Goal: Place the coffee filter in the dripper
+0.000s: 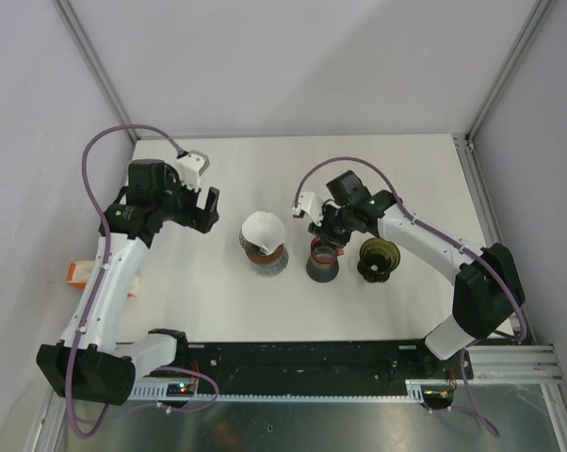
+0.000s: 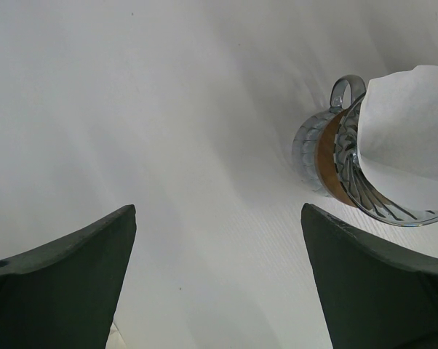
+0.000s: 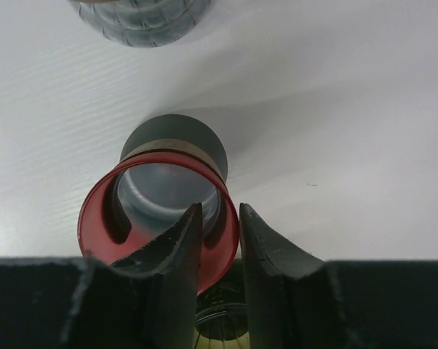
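Note:
A white paper coffee filter [image 1: 263, 228] sits in the glass dripper [image 1: 265, 254] with a brown band, at the table's middle. Both show at the right of the left wrist view, the filter [image 2: 412, 123] standing in the ribbed glass dripper [image 2: 346, 163]. My left gripper [image 1: 206, 209] is open and empty, to the left of the dripper and apart from it; its jaws [image 2: 217, 211] stand wide over bare table. My right gripper [image 1: 326, 240] is opening at the rim of a red-and-grey cup [image 1: 322, 262]; one finger is inside the red rim [image 3: 157, 218], one outside [image 3: 219, 211].
A dark, yellowish ribbed dripper [image 1: 378, 259] stands just right of the red-and-grey cup, under my right wrist [image 3: 219, 327]. An orange-and-white object [image 1: 76, 273] lies at the table's left edge. White walls enclose the table on three sides.

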### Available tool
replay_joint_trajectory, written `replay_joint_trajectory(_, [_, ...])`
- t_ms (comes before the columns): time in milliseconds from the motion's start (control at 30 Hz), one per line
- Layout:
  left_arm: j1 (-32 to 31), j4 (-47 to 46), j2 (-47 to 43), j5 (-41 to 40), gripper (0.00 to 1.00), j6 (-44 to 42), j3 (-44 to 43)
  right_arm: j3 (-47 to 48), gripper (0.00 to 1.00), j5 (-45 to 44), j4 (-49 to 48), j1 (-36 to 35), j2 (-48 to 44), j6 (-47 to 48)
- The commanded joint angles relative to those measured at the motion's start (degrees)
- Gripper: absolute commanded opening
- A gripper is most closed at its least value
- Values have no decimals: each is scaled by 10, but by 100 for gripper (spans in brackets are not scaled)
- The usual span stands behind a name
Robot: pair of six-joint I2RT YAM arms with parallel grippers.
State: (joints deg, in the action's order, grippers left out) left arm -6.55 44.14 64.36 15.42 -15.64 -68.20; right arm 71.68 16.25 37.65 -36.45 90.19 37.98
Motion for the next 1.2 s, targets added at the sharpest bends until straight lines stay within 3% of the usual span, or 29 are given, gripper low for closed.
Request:
replay_joint_trajectory(0, [5,-13,-17,13,100,-13,2,-2,36,-12,-2,-15,-36,8])
replay_joint_trajectory(233, [6,-14,-18,16,100,-13,3,-2,48,-11,-64,-11,-134,-76])
replay_joint_trajectory(367, [6,-14,-18,19,100,-13,2,-3,51,-35,-94,26,-189,-169])
replay_joint_trajectory(467, [5,-14,-20,22,100,-12,3,-11,51,-108,-103,70,-220,-290])
replay_joint_trajectory(600, [6,-14,-23,25,100,-12,5,-22,51,-256,-32,111,-244,-449])
replay_joint_trajectory(833, [6,-14,-22,34,100,-12,2,-79,52,-412,103,42,-292,-595])
replay_joint_trajectory(967, [6,-14,-22,39,100,-13,0,-162,52,-423,94,15,-334,-685])
replay_joint_trajectory(1167, [6,-13,-24,42,100,-13,-2,-246,62,-442,39,-56,-328,-776])
